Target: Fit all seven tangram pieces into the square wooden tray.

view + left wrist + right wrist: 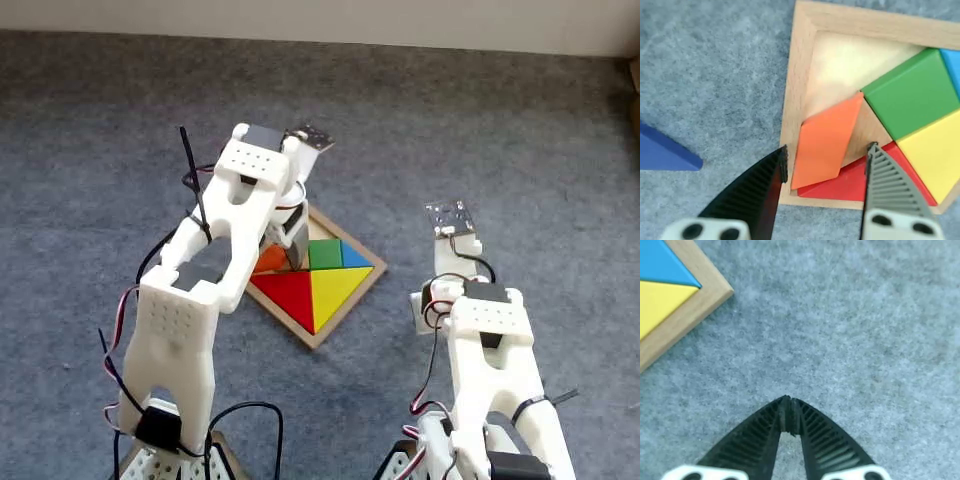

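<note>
The square wooden tray [795, 90] [318, 338] lies on the grey carpet. In it are a green square [912, 92], a yellow triangle [935, 155], a red triangle [850, 182] and a light blue piece [952, 65]. An orange parallelogram [827, 140] [270, 260] lies tilted against the tray's rim, one end resting on the red triangle. My left gripper [827, 149] [292, 250] hangs open over it, one finger on each side. A dark blue triangle [662, 152] lies on the carpet outside the tray. My right gripper [789, 401] is shut over bare carpet beside the tray's corner [715, 292].
Part of the tray floor [850, 60] beyond the orange piece is bare wood. The right arm [485, 330] stands to the right of the tray. Open carpet surrounds the tray on all sides.
</note>
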Robot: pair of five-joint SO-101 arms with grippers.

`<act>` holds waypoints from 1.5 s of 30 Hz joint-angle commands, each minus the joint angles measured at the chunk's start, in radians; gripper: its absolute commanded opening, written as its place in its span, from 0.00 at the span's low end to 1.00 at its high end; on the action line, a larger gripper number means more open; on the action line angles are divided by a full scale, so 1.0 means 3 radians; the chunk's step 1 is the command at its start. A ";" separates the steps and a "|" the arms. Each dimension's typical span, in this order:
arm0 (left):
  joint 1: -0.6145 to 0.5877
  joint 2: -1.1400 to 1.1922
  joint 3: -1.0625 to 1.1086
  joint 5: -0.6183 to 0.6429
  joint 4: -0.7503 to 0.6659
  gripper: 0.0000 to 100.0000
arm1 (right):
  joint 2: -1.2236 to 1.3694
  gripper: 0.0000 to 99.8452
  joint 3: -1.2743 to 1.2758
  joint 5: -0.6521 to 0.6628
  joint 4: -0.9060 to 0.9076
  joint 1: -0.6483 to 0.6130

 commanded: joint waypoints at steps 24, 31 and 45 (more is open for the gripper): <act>-0.0898 -0.0401 -0.0739 0.0020 0.0005 0.26 | -0.0125 0.00 -0.0018 -0.0015 -0.0043 0.0049; -0.1271 -0.0212 -0.0729 0.0036 -0.0169 0.28 | -0.0120 0.00 -0.0018 -0.0015 -0.0043 0.0049; -0.1368 0.0494 -0.0739 0.0036 -0.0506 0.28 | -0.0100 0.00 -0.0018 -0.0020 -0.0049 0.0049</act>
